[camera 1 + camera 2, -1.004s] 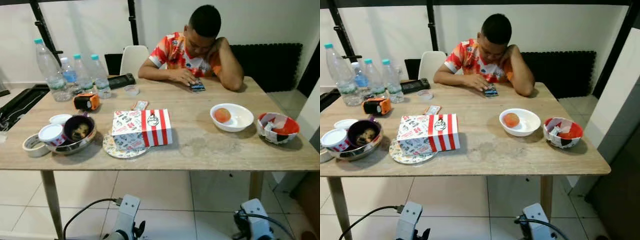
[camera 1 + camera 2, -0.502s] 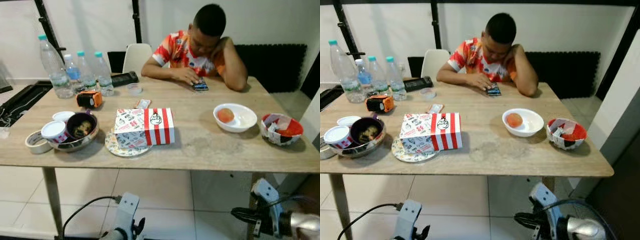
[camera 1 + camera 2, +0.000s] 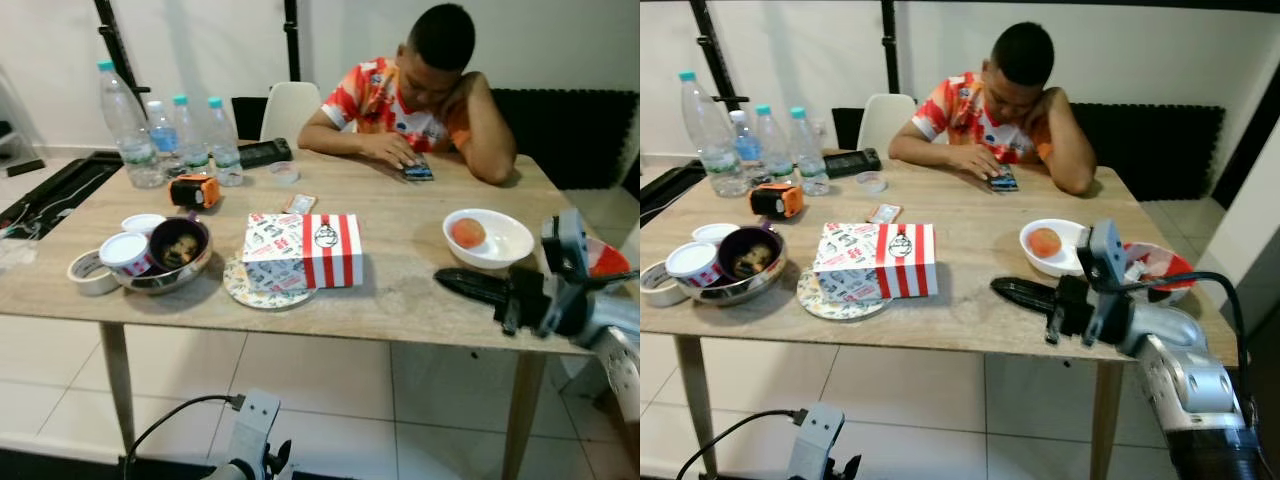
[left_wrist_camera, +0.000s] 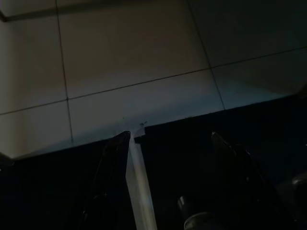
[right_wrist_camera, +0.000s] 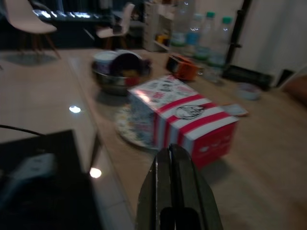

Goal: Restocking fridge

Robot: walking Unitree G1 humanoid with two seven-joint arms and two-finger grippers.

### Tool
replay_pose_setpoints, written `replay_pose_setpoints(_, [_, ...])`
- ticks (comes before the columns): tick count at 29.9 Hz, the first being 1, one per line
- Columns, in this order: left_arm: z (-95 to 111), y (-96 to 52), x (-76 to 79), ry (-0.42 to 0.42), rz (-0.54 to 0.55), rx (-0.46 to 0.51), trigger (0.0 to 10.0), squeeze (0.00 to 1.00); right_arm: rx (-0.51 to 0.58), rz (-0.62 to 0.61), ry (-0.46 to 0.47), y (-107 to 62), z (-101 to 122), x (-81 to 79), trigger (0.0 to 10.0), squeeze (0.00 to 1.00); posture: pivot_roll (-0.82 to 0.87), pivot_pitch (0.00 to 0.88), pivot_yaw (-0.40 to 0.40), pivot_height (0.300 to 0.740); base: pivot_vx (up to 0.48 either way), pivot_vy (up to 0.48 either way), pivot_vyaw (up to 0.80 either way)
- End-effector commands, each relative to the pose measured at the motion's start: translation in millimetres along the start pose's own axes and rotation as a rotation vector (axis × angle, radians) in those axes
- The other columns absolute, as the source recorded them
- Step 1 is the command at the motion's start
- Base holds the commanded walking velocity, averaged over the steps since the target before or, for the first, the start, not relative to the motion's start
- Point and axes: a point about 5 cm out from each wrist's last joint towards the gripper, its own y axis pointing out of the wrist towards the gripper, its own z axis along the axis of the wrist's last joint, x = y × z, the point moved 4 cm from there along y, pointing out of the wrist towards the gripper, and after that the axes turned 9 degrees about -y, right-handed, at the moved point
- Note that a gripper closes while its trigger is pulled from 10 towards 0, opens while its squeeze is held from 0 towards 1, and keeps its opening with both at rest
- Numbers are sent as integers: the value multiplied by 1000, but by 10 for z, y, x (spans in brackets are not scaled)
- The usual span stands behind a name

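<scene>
Right gripper (image 3: 1000, 289) raised over the table's (image 3: 970, 310) near edge, fingers pressed together, holding nothing.

The red-and-white striped box (image 3: 877, 261), printed with a round face logo whose writing was too small to read, sat on a patterned plate (image 3: 837, 299) just ahead of the fingertips, apart from them. A white bowl (image 3: 1055, 246) with an orange fruit (image 3: 1044, 241) lay beside the wrist. The left gripper (image 4: 165, 143) hung spread above the floor tiles (image 4: 120, 62). A person (image 3: 1005, 110) sat opposite.
</scene>
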Motion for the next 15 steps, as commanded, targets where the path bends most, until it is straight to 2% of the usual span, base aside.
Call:
replay_pose_setpoints(1, [10, -3, -4, 10, -3, 4, 10000, 0, -37, -42, -9, 22, -74, 40, 10000, 0, -126, 0, -10, 740, 0, 0, 0])
replay_pose_setpoints(2, [33, 8, -2, 11, -2, 7, 10000, 0, -90, -167, -41, 107, -90, 258, 10000, 0, -126, 2, -12, 740, 0, 0, 0])
replay_pose_setpoints(3, [33, 8, -2, 11, -2, 7, 10000, 0, -90, -167, -41, 107, -90, 258, 10000, 0, -126, 2, -12, 740, 0, 0, 0])
replay_pose_setpoints(5, [58, 16, -4, 12, -2, 13, 10000, 0, -161, -281, -85, 144, -138, 450, 10000, 0, -126, 13, -14, 740, 0, 0, 0])
replay_pose_setpoints(6, [58, 16, -4, 12, -2, 13, 10000, 0, -161, -281, -85, 144, -138, 450, 10000, 0, -126, 13, -14, 740, 0, 0, 0])
replay_pose_setpoints(10, [73, 14, -12, 15, -1, 19, 10000, 0, -319, -438, -177, 134, -332, 721, 10000, 0, -119, 32, -17, 740, 0, 0, 0])
replay_pose_setpoints(11, [62, 8, -16, 20, -2, 16, 10000, 0, -361, -453, -209, 128, -384, 760, 10000, 0, -117, 39, -17, 740, 0, 0, 0])
replay_pose_setpoints(13, [57, 5, -18, 22, -2, 15, 10000, 0, -373, -453, -219, 131, -398, 767, 10000, 0, -116, 44, -17, 740, 0, 0, 0])
replay_pose_setpoints(14, [50, -1, -22, 24, -3, 15, 10000, 0, -389, -451, -222, 134, -430, 772, 10000, 710, -114, 51, -17, 740, 0, 0, 0])
replay_pose_setpoints(15, [50, -1, -22, 24, -3, 15, 10000, 0, -389, -451, -222, 134, -430, 772, 10000, 710, -114, 51, -17, 740, 0, 0, 0])
